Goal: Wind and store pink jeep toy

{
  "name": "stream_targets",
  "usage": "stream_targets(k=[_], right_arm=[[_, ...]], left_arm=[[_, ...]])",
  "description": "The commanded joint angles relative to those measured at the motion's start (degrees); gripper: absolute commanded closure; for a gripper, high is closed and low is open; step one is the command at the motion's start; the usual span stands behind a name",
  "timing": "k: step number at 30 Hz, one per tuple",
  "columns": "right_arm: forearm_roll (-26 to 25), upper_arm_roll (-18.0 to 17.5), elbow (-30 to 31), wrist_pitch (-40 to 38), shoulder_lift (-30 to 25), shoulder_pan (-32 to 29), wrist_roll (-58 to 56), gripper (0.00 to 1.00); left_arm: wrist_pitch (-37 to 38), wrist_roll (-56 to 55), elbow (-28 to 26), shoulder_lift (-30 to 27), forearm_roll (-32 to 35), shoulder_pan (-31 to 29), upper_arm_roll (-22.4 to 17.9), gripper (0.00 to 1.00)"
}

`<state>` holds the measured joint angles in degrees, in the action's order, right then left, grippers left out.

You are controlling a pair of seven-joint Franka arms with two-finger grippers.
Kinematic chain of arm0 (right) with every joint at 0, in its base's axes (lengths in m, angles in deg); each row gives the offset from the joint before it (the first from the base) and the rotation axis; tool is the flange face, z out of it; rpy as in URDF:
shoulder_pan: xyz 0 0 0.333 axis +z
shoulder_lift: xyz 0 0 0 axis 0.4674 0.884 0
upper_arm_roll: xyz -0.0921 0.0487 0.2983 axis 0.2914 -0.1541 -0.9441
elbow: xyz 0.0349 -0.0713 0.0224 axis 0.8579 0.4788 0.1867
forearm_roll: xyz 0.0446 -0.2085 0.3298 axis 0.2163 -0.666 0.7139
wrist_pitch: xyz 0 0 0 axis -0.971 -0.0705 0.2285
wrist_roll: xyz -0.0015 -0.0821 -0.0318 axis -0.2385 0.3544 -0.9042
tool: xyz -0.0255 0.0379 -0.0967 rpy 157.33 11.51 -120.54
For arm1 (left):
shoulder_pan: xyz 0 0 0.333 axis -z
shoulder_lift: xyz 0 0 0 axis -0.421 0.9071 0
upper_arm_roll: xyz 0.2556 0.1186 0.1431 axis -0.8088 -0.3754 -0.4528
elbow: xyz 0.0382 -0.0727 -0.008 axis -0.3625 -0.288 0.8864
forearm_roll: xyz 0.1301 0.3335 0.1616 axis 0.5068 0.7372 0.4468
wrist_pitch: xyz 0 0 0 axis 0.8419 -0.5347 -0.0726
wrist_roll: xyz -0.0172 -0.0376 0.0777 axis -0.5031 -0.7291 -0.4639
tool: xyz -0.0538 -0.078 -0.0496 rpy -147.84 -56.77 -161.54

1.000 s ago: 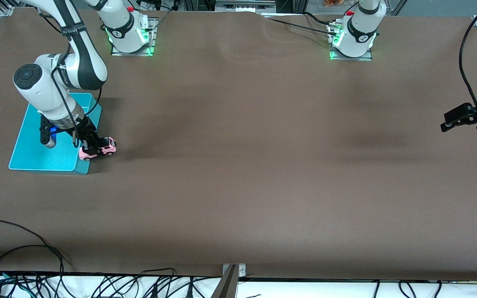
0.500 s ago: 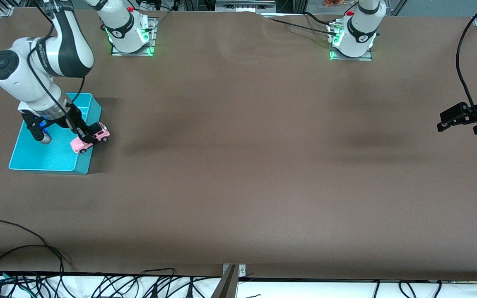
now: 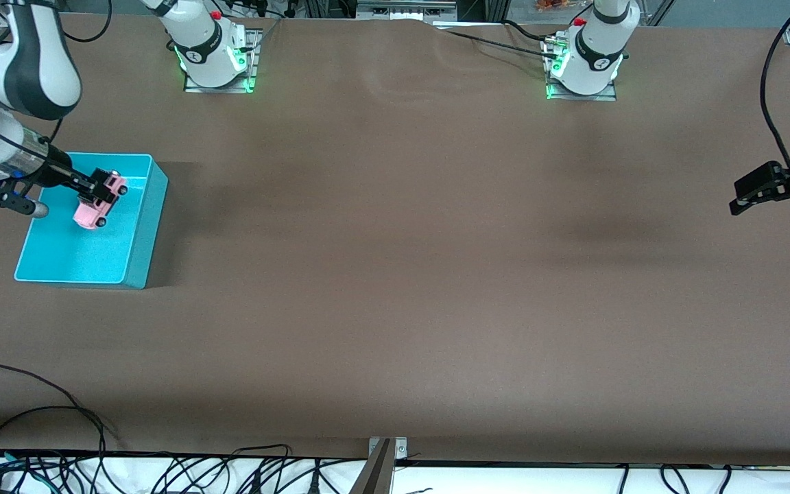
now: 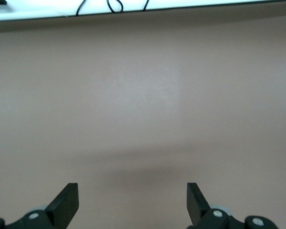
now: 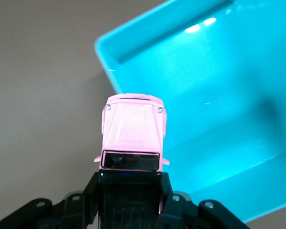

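Right gripper [image 3: 97, 186] is clamped on the pink jeep toy [image 3: 99, 203], gripping it by the black rear top. In the right wrist view the fingers [image 5: 92, 190] flank the dark roof section, and the pink hood [image 5: 132, 125] sticks straight out past the fingertips. So the jeep's long axis runs in line with the fingers, nose away from the wrist.

Key relation: the jeep hangs in the air over the turquoise bin [image 3: 151, 206], not in it yet. In the front view it sits over the part of the bin floor nearest the robot bases, inside the rim. It's tilted, nose pointing down and toward the front camera. In the right wrist view, one bin corner [image 5: 102, 45] and its wall lie right under the hood. I read the nose as close to that wall, with most of the open floor off to one side. Can't tell the exact clearance.

My judgement: winding looks done and this is the store step, nearly finished. What's left is to go straight down, or just let go. Drop height looks small, but I can't tell it for sure. Risk: the wheels may roll or the toy may bounce once it lands nose first.

Left gripper [image 3: 772, 194] is empty with jaws wide apart, over bare table [image 3: 436, 274] at the left arm's end, well apart from the bin. That arm is waiting. The right arm is the only one placed for this.
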<state>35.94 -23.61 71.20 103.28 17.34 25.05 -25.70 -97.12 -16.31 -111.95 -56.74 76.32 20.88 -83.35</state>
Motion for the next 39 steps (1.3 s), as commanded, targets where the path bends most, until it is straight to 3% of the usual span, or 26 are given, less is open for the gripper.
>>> stream_targets(k=[1,6,13,25,32,34,37,39], right_arm=[[-4.0,1.5,3.5,1.1,-0.2,-0.4,-5.3,1.0],[-8.8,2.7,4.9,5.2,2.5,-1.2,-6.1,1.0],[-8.8,7.4,4.7,9.6,7.4,-1.9,-8.9,1.0],[-8.3,7.8,4.5,15.0,15.4,-6.8,-11.3,1.0],[-7.9,7.8,4.7,15.6,17.8,-6.8,-10.4,0.76],[-7.9,7.8,4.8,15.7,18.2,-6.8,-10.3,0.59],[-7.9,7.8,4.8,15.7,18.5,-6.9,-10.3,0.41],[-7.9,7.8,4.8,15.8,18.4,-6.9,-10.4,0.18]], left_arm=[[1.1,0.4,1.8,0.3,1.2,0.0,-0.1,0.0],[1.1,0.4,1.7,0.3,1.3,0.0,0.0,0.0],[1.1,0.4,1.7,0.3,1.5,0.0,-0.1,0.0],[1.1,0.3,1.8,0.3,1.7,-0.1,-0.1,0.0],[1.1,0.4,1.8,0.3,1.8,0.0,-0.1,0.0],[1.1,0.4,1.9,0.3,1.8,0.1,0.0,0.0],[1.1,0.4,1.8,0.4,1.8,0.1,0.0,0.0],[1.1,0.4,1.8,0.5,1.8,0.1,-0.1,0.0]])
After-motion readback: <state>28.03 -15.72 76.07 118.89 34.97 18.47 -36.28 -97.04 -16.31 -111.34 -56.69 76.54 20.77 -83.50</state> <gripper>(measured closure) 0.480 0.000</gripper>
